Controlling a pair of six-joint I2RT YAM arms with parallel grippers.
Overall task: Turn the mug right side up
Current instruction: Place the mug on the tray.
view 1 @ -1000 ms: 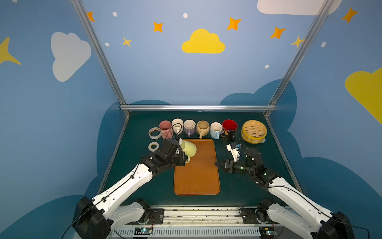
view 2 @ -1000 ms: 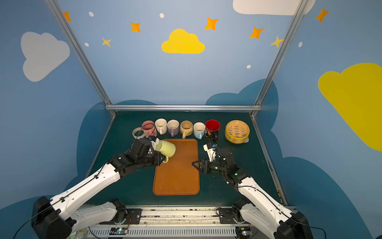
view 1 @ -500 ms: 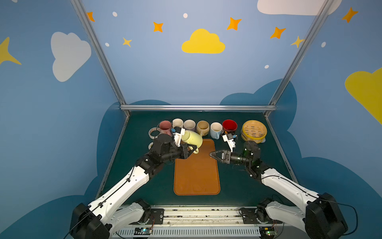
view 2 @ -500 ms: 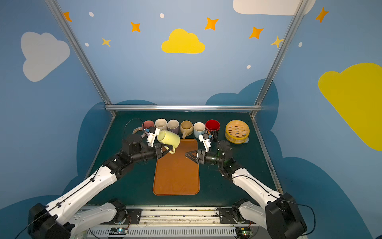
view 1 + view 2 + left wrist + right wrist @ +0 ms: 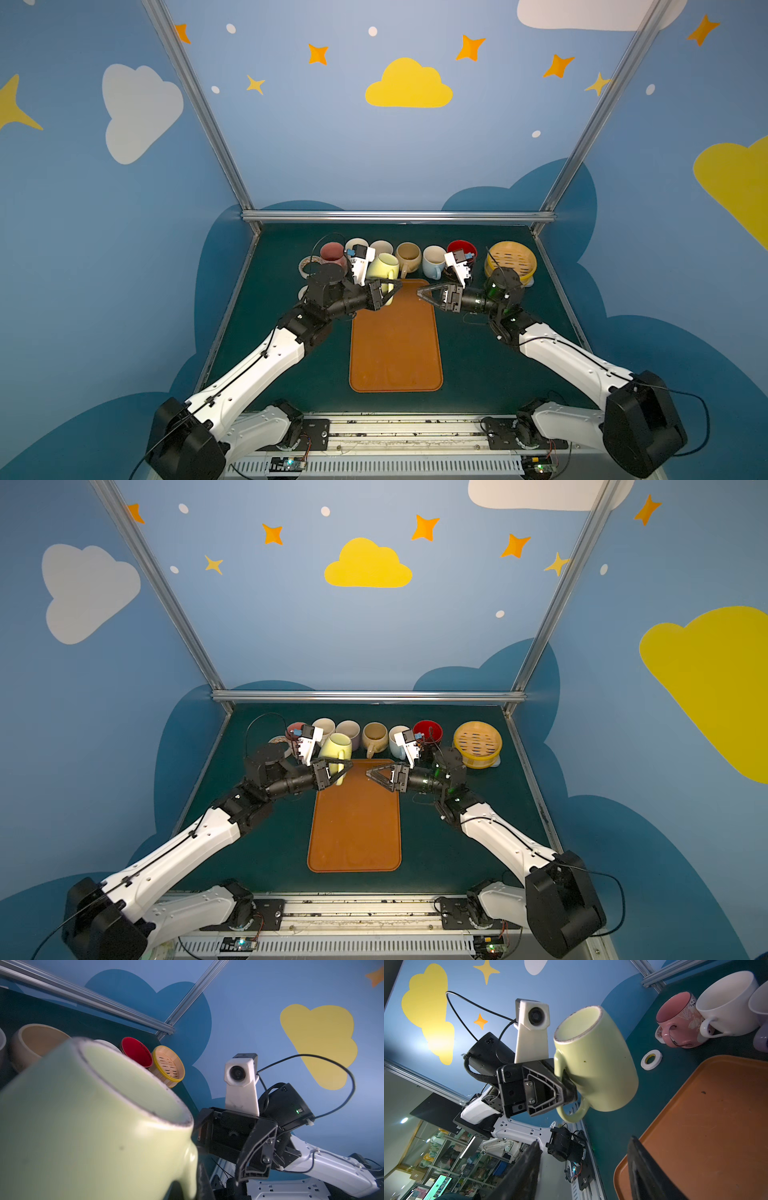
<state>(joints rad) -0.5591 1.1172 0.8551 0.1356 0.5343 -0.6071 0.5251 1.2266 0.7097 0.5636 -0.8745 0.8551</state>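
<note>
At the tray's far left corner, on the green table: flat orange plastic tray taken as landmark. A small white tape roll lies just off that corner, and a pink patterned ceramic mug stands upright beyond it.

Left gripper: jaws clenched on the handle of the pale green ceramic mug. In the right wrist view one black finger runs through the handle loop, with the handle pinched against the other. The mug body sits past the fingertips, on the side away from the tray's near edge. Its mouth faces up and is slightly tilted. It hangs over the tray's far left corner, and its base looks clear of the table.

Along the tray's far edge stands a row of upright mugs, ending in a red one.

Right gripper: over the tray's far right corner, jaws spread wide and empty. Its tips point at the green mug, with a gap between them and it.

Beyond the tray's far right corner: a round yellow bamboo steamer basket.
</note>
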